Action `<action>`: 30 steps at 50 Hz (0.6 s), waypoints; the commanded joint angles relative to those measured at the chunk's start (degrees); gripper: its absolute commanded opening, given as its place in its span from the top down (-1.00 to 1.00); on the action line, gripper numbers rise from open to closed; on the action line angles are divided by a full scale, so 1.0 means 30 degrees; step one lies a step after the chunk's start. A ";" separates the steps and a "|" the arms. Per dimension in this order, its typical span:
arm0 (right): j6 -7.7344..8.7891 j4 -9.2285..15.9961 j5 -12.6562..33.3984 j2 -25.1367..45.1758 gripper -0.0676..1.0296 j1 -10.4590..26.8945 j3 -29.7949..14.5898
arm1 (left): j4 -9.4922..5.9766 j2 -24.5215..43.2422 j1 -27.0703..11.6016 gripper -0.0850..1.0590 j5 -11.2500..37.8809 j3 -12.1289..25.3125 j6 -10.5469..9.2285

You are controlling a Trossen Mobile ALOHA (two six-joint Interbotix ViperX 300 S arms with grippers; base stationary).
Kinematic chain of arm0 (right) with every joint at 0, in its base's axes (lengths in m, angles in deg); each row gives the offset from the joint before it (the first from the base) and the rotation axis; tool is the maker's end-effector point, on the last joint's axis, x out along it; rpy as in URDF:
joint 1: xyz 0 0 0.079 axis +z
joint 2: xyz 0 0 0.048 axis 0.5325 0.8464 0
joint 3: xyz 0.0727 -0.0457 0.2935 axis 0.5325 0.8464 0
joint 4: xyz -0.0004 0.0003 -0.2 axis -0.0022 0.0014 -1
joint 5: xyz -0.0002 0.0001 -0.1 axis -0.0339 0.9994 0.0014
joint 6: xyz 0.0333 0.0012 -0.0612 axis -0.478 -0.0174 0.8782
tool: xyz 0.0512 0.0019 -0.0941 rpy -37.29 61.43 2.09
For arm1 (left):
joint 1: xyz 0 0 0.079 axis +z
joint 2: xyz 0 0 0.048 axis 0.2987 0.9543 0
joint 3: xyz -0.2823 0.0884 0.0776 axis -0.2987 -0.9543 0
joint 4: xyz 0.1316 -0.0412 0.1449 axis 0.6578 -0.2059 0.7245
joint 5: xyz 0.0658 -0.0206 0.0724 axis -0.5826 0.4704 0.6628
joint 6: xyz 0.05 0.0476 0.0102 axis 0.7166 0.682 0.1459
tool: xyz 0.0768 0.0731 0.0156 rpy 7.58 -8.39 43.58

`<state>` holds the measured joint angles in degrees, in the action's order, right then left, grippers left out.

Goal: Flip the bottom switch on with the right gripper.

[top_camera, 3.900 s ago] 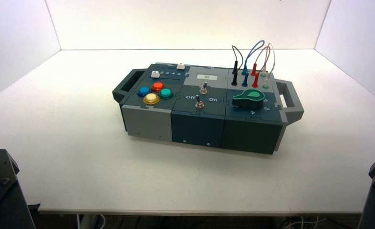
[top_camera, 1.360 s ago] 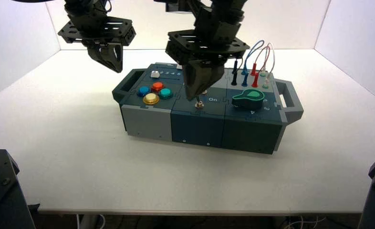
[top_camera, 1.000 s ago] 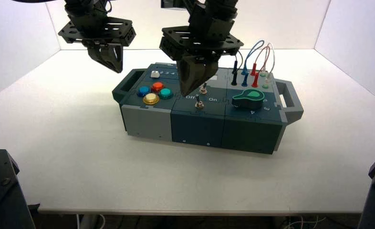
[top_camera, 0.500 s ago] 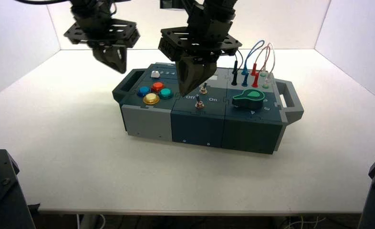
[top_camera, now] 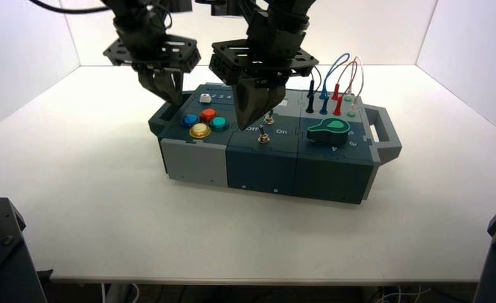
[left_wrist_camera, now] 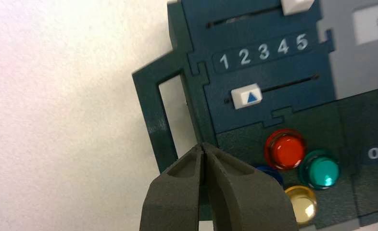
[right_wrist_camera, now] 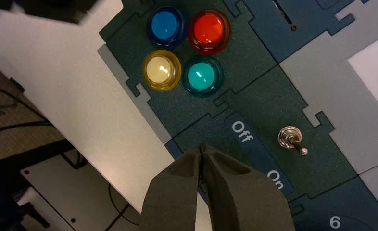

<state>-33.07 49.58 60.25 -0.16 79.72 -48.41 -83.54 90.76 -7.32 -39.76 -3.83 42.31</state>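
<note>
Two switches stand one behind the other on the box's (top_camera: pixel 258 165) middle panel, and from the high view my target is the nearer one, the bottom switch (top_camera: pixel 264 136), between the words Off and On. My right hand (top_camera: pixel 249 118) hangs with its tip over the Off side, just beside that lever and toward the coloured buttons (top_camera: pixel 204 122) — so the push I want runs across the panel, toward the green knob (top_camera: pixel 328 129). The left hand (top_camera: pixel 171 96) hovers farther off, above the box's left handle (top_camera: pixel 164 113), out of the way on the counter (top_camera: pixel 106 208) side.

From the left wrist, that hand's fingers (left_wrist_camera: pixel 225 195) are pressed together, pointing at the handle beside the red button (left_wrist_camera: pixel 284 147).

From the right wrist, my right fingers (right_wrist_camera: pixel 235 192) are also closed to a wedge, tip near Off. Only one switch (right_wrist_camera: pixel 291 139) shows free here; the bottom one seems hidden under the fingers, so I cannot tell its position.
</note>
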 commanded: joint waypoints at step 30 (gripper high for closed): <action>-0.0146 0.0059 0.0117 0.0059 0.92 0.0000 -0.0264 | -0.0029 0.1055 0.0000 0.91 -0.0059 0.0762 0.0059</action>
<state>-33.42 49.58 60.78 0.36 79.63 -48.50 -83.54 94.45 -6.96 -39.68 -2.60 42.22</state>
